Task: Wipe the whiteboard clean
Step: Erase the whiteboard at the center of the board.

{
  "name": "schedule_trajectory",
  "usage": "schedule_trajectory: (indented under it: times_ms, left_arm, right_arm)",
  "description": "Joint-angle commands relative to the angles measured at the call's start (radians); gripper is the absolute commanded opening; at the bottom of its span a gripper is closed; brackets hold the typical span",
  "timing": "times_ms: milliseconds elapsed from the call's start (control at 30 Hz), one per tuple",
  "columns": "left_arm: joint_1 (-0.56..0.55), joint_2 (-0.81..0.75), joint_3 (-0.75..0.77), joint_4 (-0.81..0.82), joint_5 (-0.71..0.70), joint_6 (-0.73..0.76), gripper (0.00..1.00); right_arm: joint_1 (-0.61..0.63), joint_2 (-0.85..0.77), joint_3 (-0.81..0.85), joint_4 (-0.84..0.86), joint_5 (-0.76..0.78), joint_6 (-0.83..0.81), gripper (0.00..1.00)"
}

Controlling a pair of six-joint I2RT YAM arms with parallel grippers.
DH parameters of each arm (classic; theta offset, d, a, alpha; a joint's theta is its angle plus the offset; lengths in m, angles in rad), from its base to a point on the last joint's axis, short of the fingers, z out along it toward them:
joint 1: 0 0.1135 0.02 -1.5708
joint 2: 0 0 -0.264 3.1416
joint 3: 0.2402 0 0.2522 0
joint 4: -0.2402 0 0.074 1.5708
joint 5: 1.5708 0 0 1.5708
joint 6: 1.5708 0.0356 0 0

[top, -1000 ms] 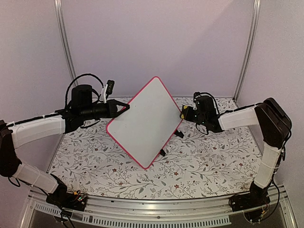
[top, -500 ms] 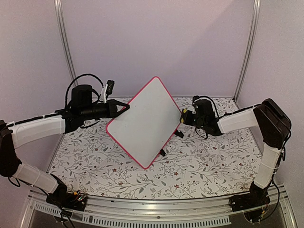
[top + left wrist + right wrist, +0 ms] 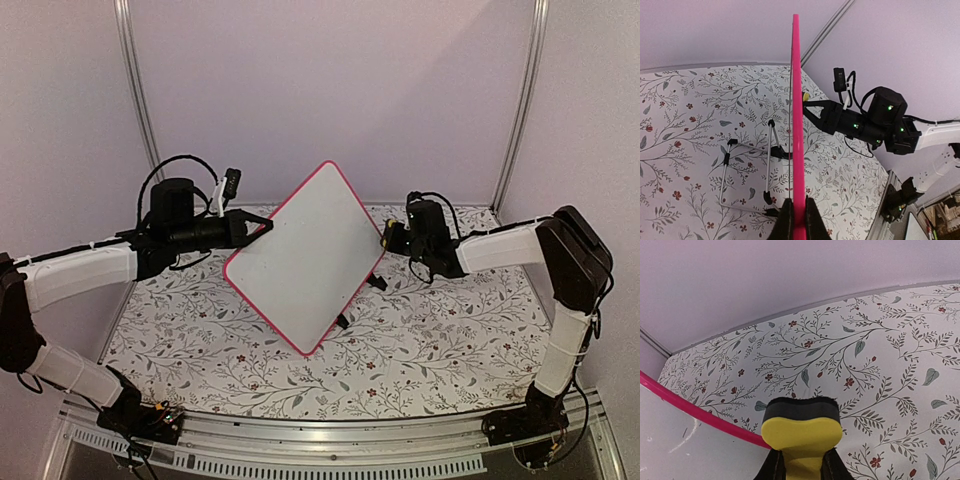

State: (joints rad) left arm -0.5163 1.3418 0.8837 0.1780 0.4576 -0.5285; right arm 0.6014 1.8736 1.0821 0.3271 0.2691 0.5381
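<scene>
Hovering beside whiteboard [image 3: 305, 255], above floral tablecloth [image 3: 450, 330]: eraser [image 3: 801, 432].

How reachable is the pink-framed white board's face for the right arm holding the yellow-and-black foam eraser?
Probably yes: the right gripper, shut on the eraser, hangs just beside the whiteboard, with nothing between them.

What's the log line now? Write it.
left gripper shut on whiteboard | right gripper shut on yellow eraser at whiteboard edge | faint marks visible
</scene>
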Motion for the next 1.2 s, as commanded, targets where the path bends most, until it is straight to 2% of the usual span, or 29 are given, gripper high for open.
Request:
schedule_trajectory:
  times_ms: [0, 433, 900, 1167]
  left_arm:
    - [-0.008, -0.024, 0.005, 0.109, 0.084, 0.039, 0.00]
    - [-0.007, -0.023, 0.004, 0.108, 0.085, 0.036, 0.00]
    - [-0.006, -0.026, 0.004, 0.109, 0.083, 0.037, 0.00]
    - [-0.006, -0.029, 0.005, 0.107, 0.083, 0.036, 0.00]
  right_arm:
    - [0.006, 0.023, 0.043, -0.019, 0.055, 0.002, 0.01]
    - [0.032, 0.045, -0.022, -0.015, 0.056, 0.000, 0.01]
    - [0.035, 0.044, 0.013, -0.028, 0.067, -0.015, 0.01]
    - [0.038, 0.002, -0.083, 0.208, -0.219, -0.059, 0.01]
